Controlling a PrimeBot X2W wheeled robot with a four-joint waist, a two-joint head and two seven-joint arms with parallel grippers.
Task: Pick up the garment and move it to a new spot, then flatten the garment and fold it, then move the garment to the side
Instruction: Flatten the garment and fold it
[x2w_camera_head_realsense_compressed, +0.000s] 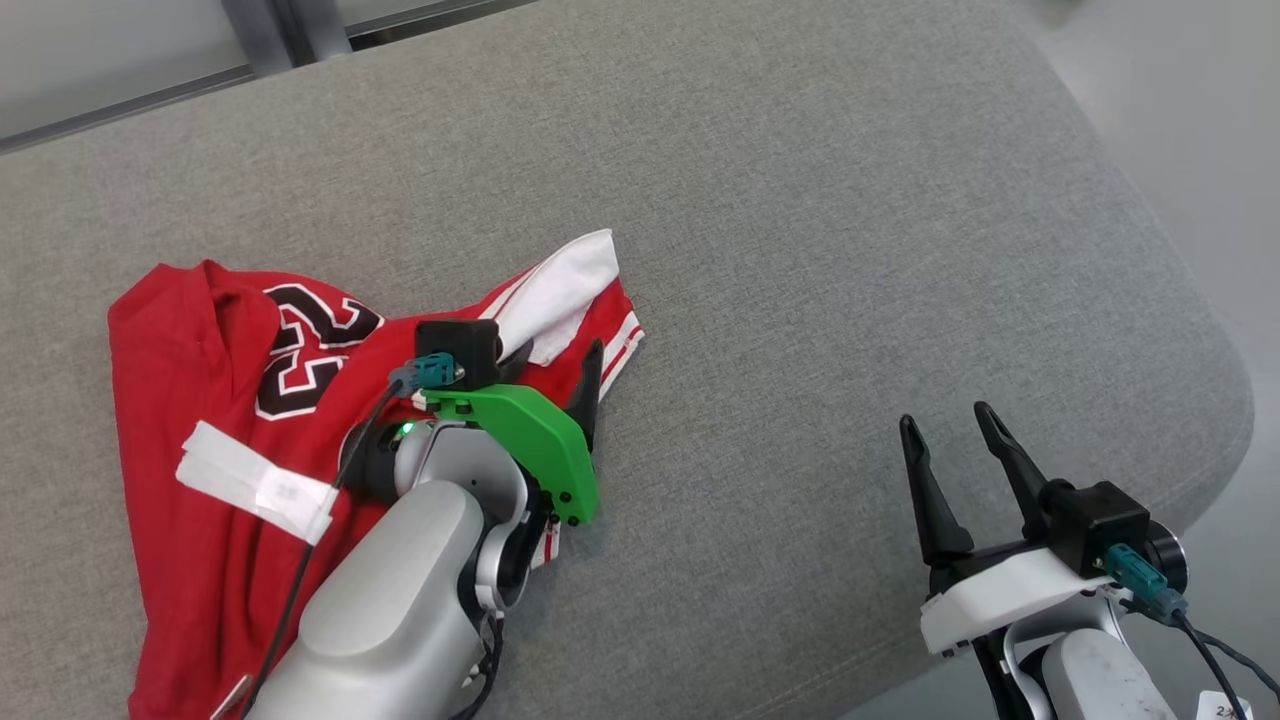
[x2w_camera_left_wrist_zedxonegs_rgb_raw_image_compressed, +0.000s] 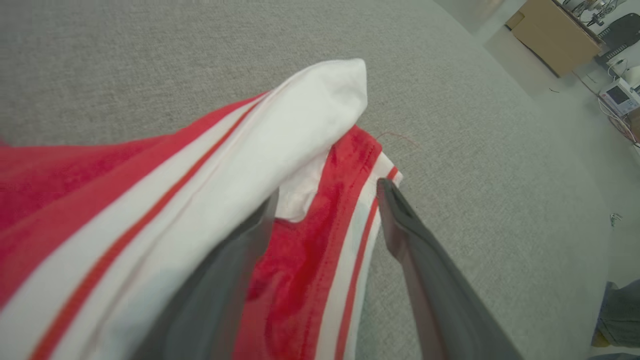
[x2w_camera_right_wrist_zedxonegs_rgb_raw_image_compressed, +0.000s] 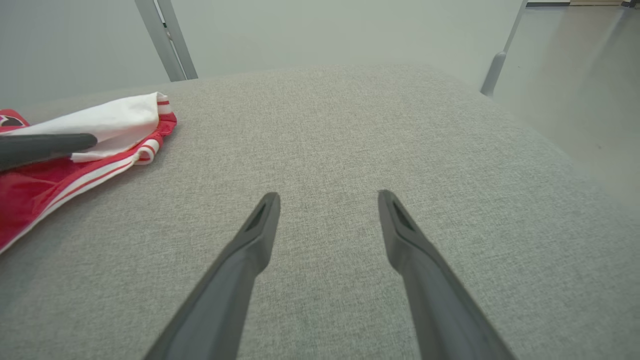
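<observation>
**Figure: reach for the jersey's right edge.** The jersey (x2w_camera_head_realsense_compressed: 190, 400) lies crumpled on the left of the cushion (x2w_camera_head_realsense_compressed: 800, 250), number side up. My left gripper (x2w_camera_head_realsense_compressed: 560, 360) is low over its right edge with the jaws wide open and gripping nothing. They straddle the striped hem (x2w_camera_left_wrist_zedxonegs_rgb_raw_image_compressed: 350, 240), and one finger is close against the white fold (x2w_camera_left_wrist_zedxonegs_rgb_raw_image_compressed: 300, 125). My right gripper (x2w_camera_head_realsense_compressed: 943, 415), jaws also open and empty, hangs over bare cushion at the near right, well apart from the cloth.

*Risks, as I judge them.* If I close here I may catch the hem alone, or the fold alone. The rest would then drag bunched, and flattening would be harder. If I go too low, the fingertips could pinch the cushion cover as well.

*Surroundings.* A white tag (x2w_camera_head_realsense_compressed: 255, 482) is wrapped round my left arm's cable, over the jersey. A frame post (x2w_camera_right_wrist_zedxonegs_rgb_raw_image_compressed: 165, 40) stands beyond the far edge. A box (x2w_camera_left_wrist_zedxonegs_rgb_raw_image_compressed: 552, 35) and what looks like a person's leg (x2w_camera_left_wrist_zedxonegs_rgb_raw_image_compressed: 617, 315) are on the floor to the right. Only the jersey's own doubled layers are in the way.
</observation>
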